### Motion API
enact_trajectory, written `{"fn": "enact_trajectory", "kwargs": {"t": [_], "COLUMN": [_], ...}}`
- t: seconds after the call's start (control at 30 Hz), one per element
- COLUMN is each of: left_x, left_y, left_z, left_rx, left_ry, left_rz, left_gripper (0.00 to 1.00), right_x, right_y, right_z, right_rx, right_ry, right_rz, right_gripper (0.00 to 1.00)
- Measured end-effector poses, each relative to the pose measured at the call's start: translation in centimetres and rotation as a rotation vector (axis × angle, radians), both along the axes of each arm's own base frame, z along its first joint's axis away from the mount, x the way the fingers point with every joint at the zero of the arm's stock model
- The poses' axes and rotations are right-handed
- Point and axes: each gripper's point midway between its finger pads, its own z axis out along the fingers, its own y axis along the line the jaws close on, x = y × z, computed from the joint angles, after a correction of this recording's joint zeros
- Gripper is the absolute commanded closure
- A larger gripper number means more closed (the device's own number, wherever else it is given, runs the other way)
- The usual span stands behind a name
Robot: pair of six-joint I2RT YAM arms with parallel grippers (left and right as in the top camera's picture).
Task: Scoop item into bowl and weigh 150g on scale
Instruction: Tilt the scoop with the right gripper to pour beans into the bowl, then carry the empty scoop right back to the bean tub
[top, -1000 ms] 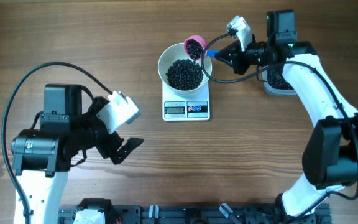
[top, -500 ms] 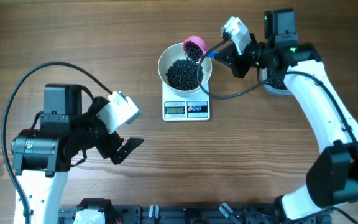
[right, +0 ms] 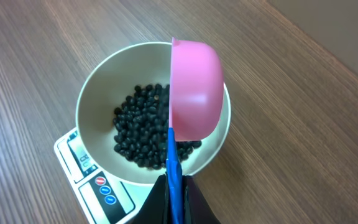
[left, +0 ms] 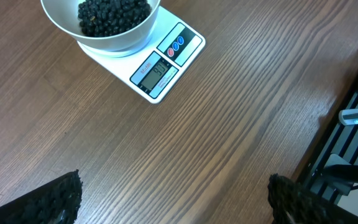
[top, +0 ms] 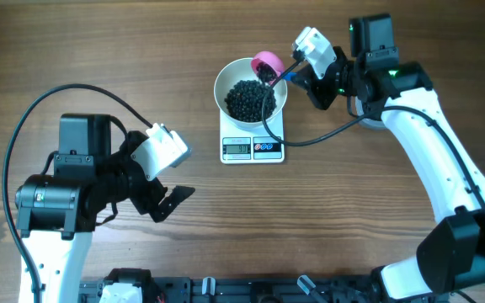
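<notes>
My left pincer (top: 171,199) hangs over the near left of the brown wooden table (top: 352,219). Its black jaws are spread wide and hold nothing. That arm is folded back on itself, well apart from the work.

At the far middle stands the small flat white rectangular kitchen scale (top: 253,148), with its display and coloured buttons on the near edge. On it sits the round plain white bowl (top: 222,84), a loose dark pile of tiny round black beans (top: 249,98) covering its bottom.

Over the bowl's far right rim I hold the pink plastic scoop (top: 267,61), rolled onto its side so its mouth faces left into the bowl. My right pincer (right: 174,196) is clamped shut on the scoop's thin blue handle (right: 173,155). That arm reaches in from the far right with the wrist twisted over.

I judge this to be the tipping step of a scoopful. The digits are too small for me to read surely. Next I should keep the scoop clear of the rim, let the reading settle, then add more or stop. Touching the bowl would falsify the weight.
</notes>
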Motion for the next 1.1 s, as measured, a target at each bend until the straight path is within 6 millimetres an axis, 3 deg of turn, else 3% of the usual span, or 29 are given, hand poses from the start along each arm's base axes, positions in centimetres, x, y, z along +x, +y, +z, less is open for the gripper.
{"fn": "enact_trajectory", "kwargs": {"t": [0.17,0.37,0.67,0.93,1.1], "left_x": [0.0,0.0,0.0,0.0,0.0], "left_y": [0.0,0.0,0.0,0.0,0.0], "left_z": [0.0,0.0,0.0,0.0,0.0], "left_rx": [0.0,0.0,0.0,0.0,0.0], "left_ry": [0.0,0.0,0.0,0.0,0.0], "left_rz": [0.0,0.0,0.0,0.0,0.0], "left_gripper": [0.0,0.0,0.0,0.0,0.0], "right_x": [-0.9,-0.5,-0.5,0.1,1.8], "right_y": [0.3,0.1,2.2,1.6,2.1], "right_z": [-0.3,-1.0,-1.1,-1.1,0.5], "right_rx": [-0.007,-0.123,-0.273,-0.321,-0.284], "right_ry": [0.034,-0.011,-0.134,-0.166,-0.246], "right_rz": [0.006,-0.018,0.048,0.029,-0.008], "right_gripper": [0.96,0.96,0.96,0.96,0.96]}}
